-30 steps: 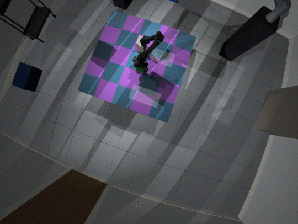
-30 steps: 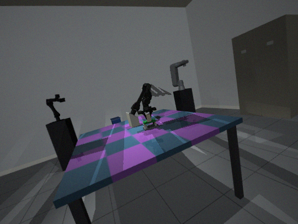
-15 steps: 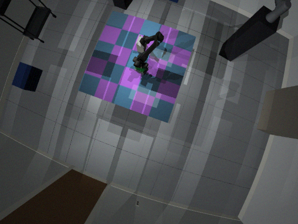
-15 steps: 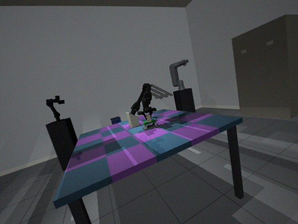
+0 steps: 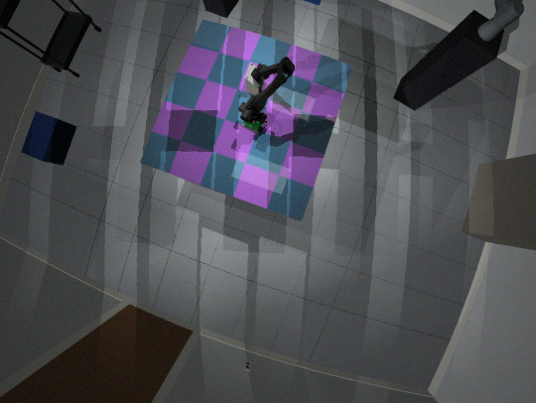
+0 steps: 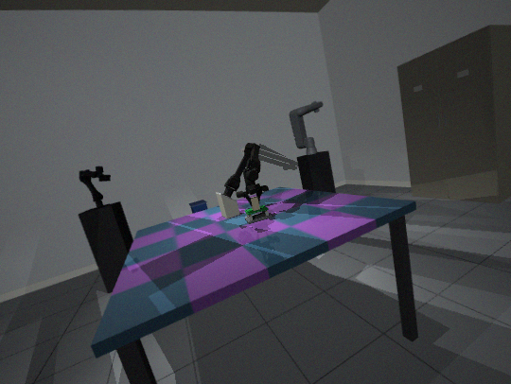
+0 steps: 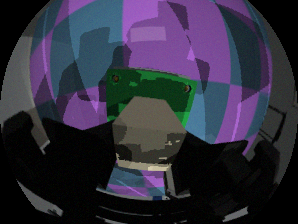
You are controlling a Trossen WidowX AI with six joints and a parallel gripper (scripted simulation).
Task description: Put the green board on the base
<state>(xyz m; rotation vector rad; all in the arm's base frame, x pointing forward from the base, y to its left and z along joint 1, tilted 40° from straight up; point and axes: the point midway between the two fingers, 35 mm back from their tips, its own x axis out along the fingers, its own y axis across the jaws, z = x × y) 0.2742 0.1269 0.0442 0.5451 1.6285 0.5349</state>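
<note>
Our tool (image 5: 257, 130) (image 6: 255, 199) (image 7: 147, 121) grips the handle (image 6: 255, 203) (image 7: 148, 120); the board (image 5: 252, 125) (image 6: 255, 211) (image 7: 145, 85) appears seated over the base (image 6: 257, 218). We judge release next, after checking every pin, then straight withdrawal.

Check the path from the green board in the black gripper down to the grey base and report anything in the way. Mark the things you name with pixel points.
Nothing visible stands in the way: the flat green board (image 6: 263, 208) (image 7: 145, 85), its handle between the fingers of the black gripper (image 6: 255, 199) (image 7: 147, 121), is right over the grey base (image 6: 257, 218). Whether every pin meets its hole, I cannot tell.
</note>
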